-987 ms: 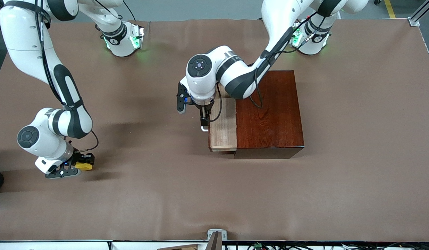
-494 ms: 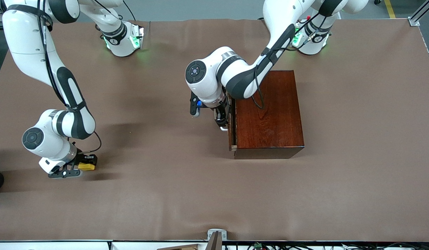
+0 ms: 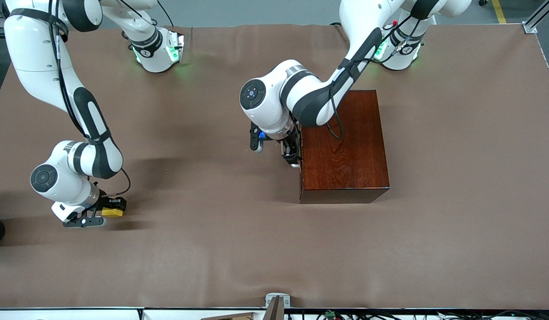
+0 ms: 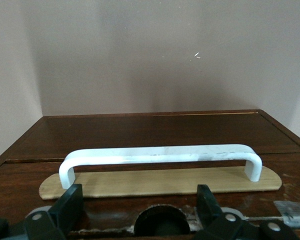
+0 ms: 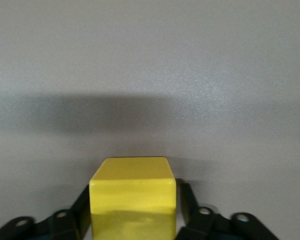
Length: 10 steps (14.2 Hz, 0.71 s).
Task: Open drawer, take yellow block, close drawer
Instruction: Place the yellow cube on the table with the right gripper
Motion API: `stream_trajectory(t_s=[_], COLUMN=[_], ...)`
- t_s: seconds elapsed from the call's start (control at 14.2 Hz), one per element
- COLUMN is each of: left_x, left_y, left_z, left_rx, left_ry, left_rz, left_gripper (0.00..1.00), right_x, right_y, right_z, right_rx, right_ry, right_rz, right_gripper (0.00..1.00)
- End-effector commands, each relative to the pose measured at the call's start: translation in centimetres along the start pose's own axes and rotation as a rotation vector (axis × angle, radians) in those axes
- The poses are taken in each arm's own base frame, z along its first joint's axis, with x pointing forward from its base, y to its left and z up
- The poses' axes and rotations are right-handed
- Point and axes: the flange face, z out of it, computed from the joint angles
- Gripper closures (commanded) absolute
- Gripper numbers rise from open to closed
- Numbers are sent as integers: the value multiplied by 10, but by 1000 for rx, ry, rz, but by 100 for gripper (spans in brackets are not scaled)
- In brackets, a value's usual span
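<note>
The drawer [image 4: 25, 172] sits flush in the box [image 3: 343, 146], so closing looks done; the left gripper [image 3: 291, 156] is at its white handle [image 4: 160, 154], spread open, clasping nothing. The yellow block [image 3: 112, 213] lies low in the right gripper [image 3: 106, 212], roughly 8 o'clock from the box in the front view, probably for setting down. Whether that gripper grips it cannot be told.

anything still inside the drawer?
Cannot tell: the drawer is pushed flush into the box, so its inside is hidden. The yellow block is out, on the table between the right gripper fingers. The left gripper is at the handle.
</note>
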Motion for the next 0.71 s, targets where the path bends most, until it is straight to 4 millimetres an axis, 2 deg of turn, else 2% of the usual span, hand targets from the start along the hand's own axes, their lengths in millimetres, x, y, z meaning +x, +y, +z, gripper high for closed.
stream_trajectory(t_s=[0.0, 0.21, 0.35, 0.42, 0.56, 0.63], left_x=[-9, 5, -4, -14, -39, -66], left_y=[-3, -5, -1, 0, 0, -13], left_z=[-5, -35, -68, -87, -120, -134], left_rx=[30, 99, 85, 64, 55, 42], left_ry=[-31, 141, 224, 262, 308, 332], left_rz=[2, -148, -374, -496, -570, -610], left_gripper=[0, 0, 0, 0, 0, 0], right_x=[3, 3, 1, 1, -1, -4], right_y=[4, 0, 0, 4, 5, 4], right_z=[-2, -14, -41, -59, -94, -114], right_rx=[7, 14, 26, 25, 30, 36], right_ry=[-1, -23, -60, -62, -81, -94], right_rz=[21, 17, 14, 18, 15, 13], right_gripper=[0, 0, 0, 0, 0, 0])
